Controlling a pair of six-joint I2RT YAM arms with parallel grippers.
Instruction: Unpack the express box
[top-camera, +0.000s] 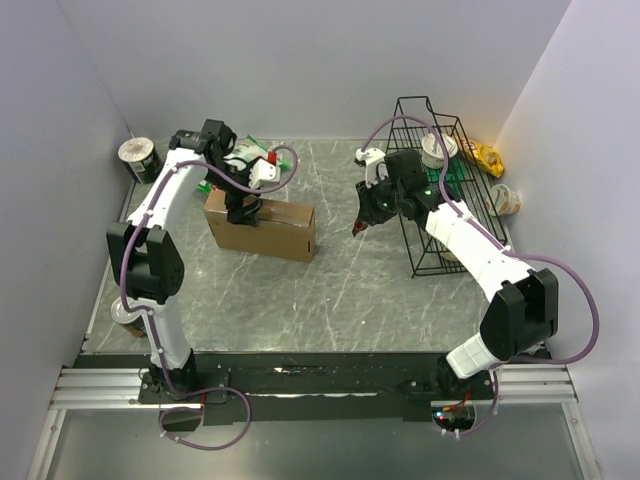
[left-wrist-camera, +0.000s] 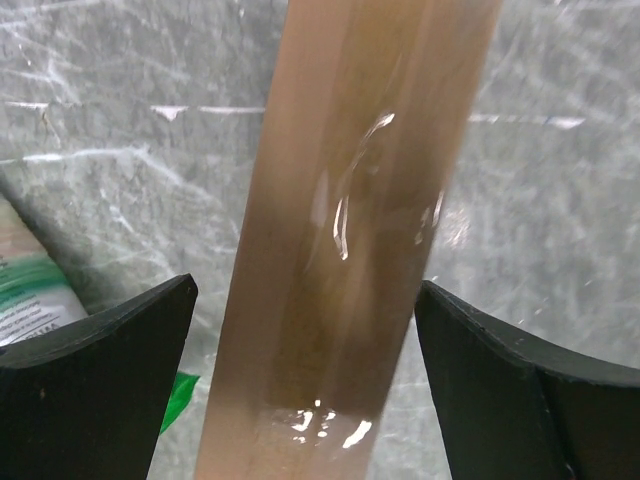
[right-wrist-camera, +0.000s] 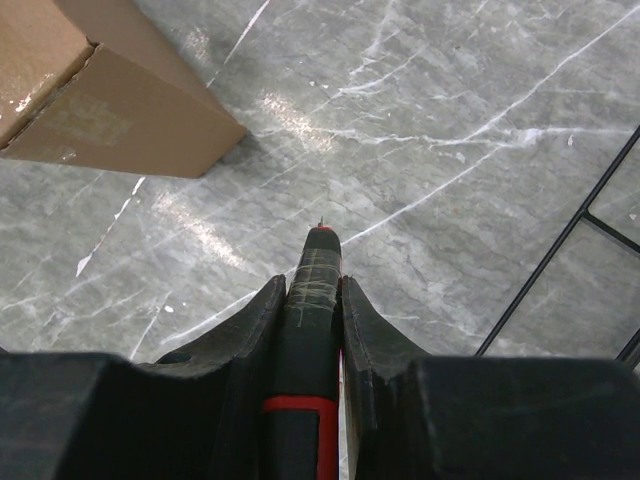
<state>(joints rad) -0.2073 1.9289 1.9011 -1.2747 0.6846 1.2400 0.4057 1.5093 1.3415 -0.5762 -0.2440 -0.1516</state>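
The express box (top-camera: 262, 228) is a plain brown cardboard box at the left middle of the marble table. My left gripper (top-camera: 245, 208) hangs over its far edge. In the left wrist view a narrow, glossy taped face of the box (left-wrist-camera: 350, 230) runs between my two fingers (left-wrist-camera: 100, 350), with a gap on each side, so the left gripper (left-wrist-camera: 305, 340) is open. My right gripper (top-camera: 362, 222) is to the right of the box, above the table. It is shut (right-wrist-camera: 312, 285) on a black-and-red pointed tool (right-wrist-camera: 315, 330). The box corner (right-wrist-camera: 90, 90) shows at the upper left.
A black wire rack (top-camera: 440, 180) with cups stands at the right. A yellow bag (top-camera: 487, 157) and a cup (top-camera: 503, 200) lie beyond it. A green-and-white snack bag (top-camera: 245, 155) lies behind the box. A tin (top-camera: 140, 158) stands at the far left.
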